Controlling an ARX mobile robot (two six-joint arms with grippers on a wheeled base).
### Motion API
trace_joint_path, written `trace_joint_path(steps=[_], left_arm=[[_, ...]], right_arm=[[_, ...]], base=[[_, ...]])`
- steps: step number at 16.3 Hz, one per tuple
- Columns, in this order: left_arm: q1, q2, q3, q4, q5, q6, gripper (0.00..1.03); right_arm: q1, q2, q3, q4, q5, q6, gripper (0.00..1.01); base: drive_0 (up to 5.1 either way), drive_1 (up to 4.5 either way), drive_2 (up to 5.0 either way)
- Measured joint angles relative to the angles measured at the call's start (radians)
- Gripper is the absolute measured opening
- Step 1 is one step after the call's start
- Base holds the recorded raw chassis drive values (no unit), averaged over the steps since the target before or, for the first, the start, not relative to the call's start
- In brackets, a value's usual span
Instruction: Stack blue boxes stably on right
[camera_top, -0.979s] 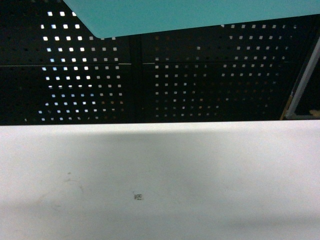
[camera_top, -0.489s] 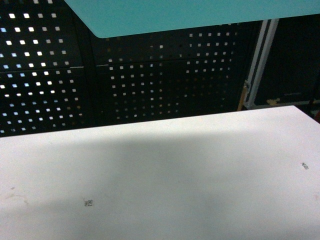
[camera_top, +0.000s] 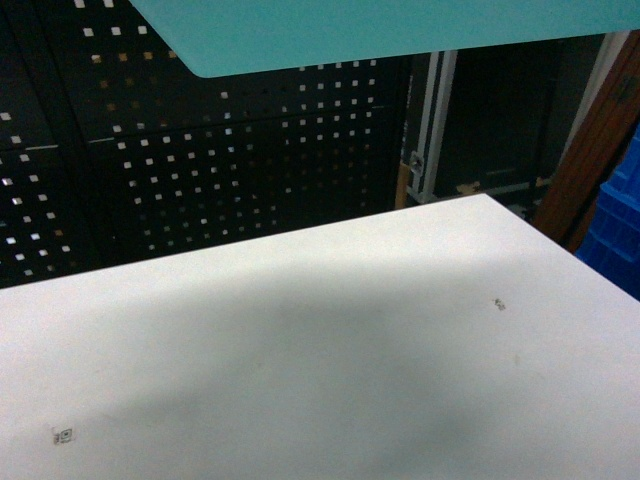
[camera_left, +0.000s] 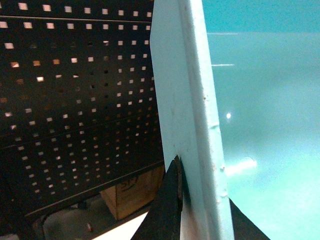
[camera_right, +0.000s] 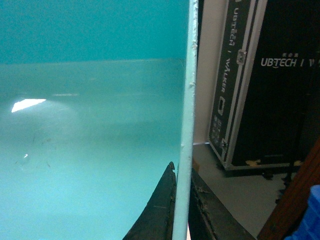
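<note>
A light turquoise blue box (camera_top: 380, 30) hangs high above the white table (camera_top: 300, 370), only its underside showing at the top of the head view. My left gripper (camera_left: 200, 200) is shut on the box's left rim (camera_left: 185, 100), one finger outside and one inside. My right gripper (camera_right: 182, 200) is shut on the right rim (camera_right: 189, 100), the thin edge pinched between both fingers. The box's smooth inside (camera_right: 90, 140) fills the left of the right wrist view. Neither gripper shows in the head view.
A black perforated panel (camera_top: 200, 160) stands behind the table. Right of it is a black flight case (camera_right: 270, 90) on the floor. A brown wooden post (camera_top: 590, 150) and dark blue ribbed crates (camera_top: 620, 220) sit past the table's right edge. A cardboard box (camera_left: 130, 195) lies below.
The head view has swung to the right: the table's right corner, the flight case, the wooden post and the dark blue crates have come into sight. The held box stays at the top.
</note>
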Motion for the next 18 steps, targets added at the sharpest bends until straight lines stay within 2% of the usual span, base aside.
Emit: trace_joint_path(steps=[18], left_arm=[[-0.001,0.0,0.0,0.0,0.0,0.0,0.05]], right_arm=[[-0.003,0.0,0.0,0.0,0.0,0.001,0.07]], base=[[-1.7,-1.67,-1.7]])
